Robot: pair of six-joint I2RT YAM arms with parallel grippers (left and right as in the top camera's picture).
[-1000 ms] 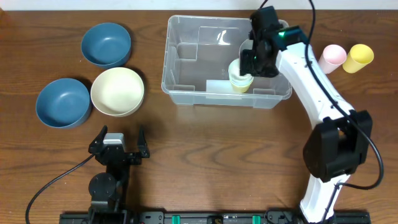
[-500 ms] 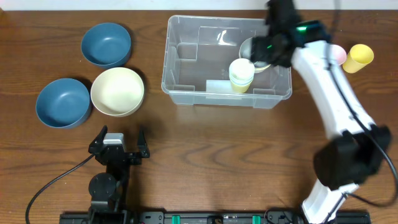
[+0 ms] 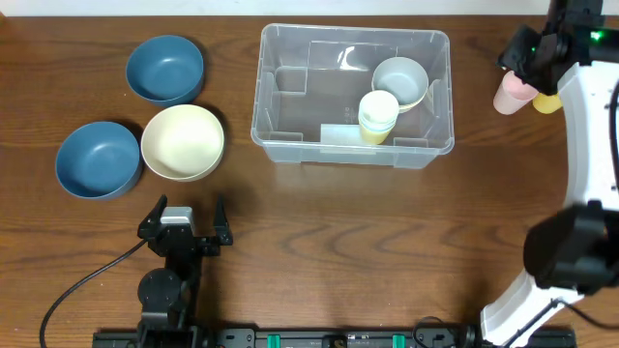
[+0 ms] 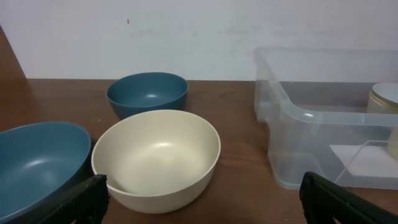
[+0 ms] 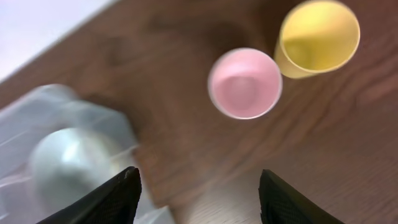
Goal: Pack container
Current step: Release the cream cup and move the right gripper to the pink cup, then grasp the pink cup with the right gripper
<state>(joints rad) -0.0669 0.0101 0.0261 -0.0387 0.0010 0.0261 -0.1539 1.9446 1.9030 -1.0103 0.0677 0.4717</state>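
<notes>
Wooden table [image 3: 338, 232], one container [image 3: 290, 150], three bowls [image 3: 182, 142] outside, two cups [image 3: 511, 92] outside, left fingers [image 4: 74, 202] wide, right fingers [image 5: 115, 196] wide.

Motion blur is seen across the right wrist view: the clear rectangular plastic container [image 5: 37, 124] and the pale grey round bowl [image 5: 71, 165] inside, left of the right fingers [image 5: 115, 199], are smeared. Overhead, the yellow plastic cup [image 3: 546, 101] is partly hidden by the black right gripper. The dark blue round bowl [image 4: 37, 162] beyond the left fingers [image 4: 87, 196] is cropped.
</notes>
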